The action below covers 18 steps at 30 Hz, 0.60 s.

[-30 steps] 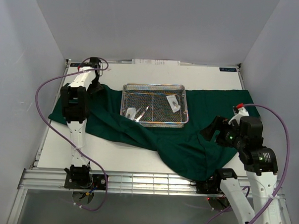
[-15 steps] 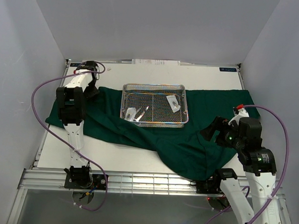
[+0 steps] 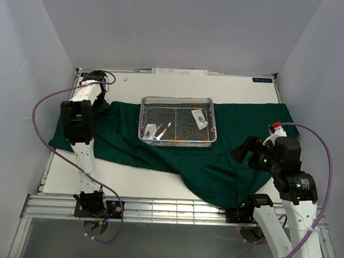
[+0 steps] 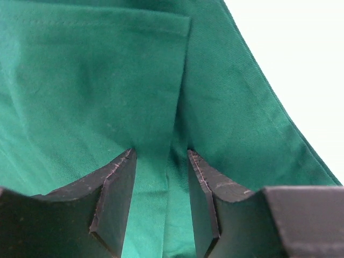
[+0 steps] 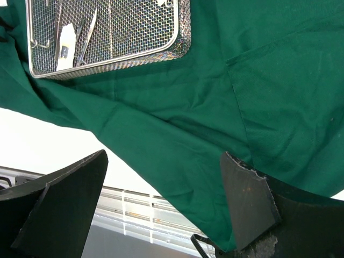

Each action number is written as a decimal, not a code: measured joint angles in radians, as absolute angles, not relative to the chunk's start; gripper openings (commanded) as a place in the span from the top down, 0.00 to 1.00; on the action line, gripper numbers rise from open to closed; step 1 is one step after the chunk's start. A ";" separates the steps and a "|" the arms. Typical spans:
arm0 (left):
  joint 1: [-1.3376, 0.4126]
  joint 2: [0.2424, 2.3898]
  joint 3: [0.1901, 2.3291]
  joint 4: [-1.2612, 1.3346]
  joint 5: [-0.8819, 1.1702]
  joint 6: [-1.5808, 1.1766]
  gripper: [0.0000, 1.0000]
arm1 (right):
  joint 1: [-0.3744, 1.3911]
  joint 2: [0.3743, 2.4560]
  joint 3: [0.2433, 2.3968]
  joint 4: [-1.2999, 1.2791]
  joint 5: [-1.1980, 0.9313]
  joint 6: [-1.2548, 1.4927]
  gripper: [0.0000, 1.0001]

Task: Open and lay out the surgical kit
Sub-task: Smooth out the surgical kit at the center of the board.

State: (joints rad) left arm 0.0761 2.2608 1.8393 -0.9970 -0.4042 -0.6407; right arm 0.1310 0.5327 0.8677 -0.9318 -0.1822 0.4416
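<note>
While the left gripper (image 4: 161,161) presses on the cloth (image 3: 216,165), pull low and outward without dragging the tray (image 3: 177,143); right gripper (image 5: 164,161) gapes wide, empty.

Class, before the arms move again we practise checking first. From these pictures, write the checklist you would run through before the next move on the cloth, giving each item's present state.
1. Left gripper part open, pressing on the cloth: ok.
2. Right gripper open, above the cloth, holding nothing: ok.
3. Tray upright on the cloth: ok.
4. Cloth lying flat: not ok; creased, near corner over the table edge.
5. All tools in the tray: ok; none seen outside it.
</note>
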 measured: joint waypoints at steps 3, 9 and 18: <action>0.096 2.261 1.839 -0.987 -0.404 -0.639 0.47 | 0.131 0.532 0.867 -0.932 -0.182 0.442 0.10; 0.126 2.261 1.841 -0.971 -0.403 -0.635 0.46 | 0.131 0.532 0.857 -0.927 -0.183 0.442 0.10; 0.149 2.261 1.857 -0.965 -0.403 -0.628 0.53 | 0.131 0.543 0.852 -0.913 -0.183 0.442 0.10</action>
State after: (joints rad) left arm 0.1486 2.2608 1.8568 -0.9646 -0.4034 -0.6281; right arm 0.1310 0.5430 0.8524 -0.9131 -0.1829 0.4419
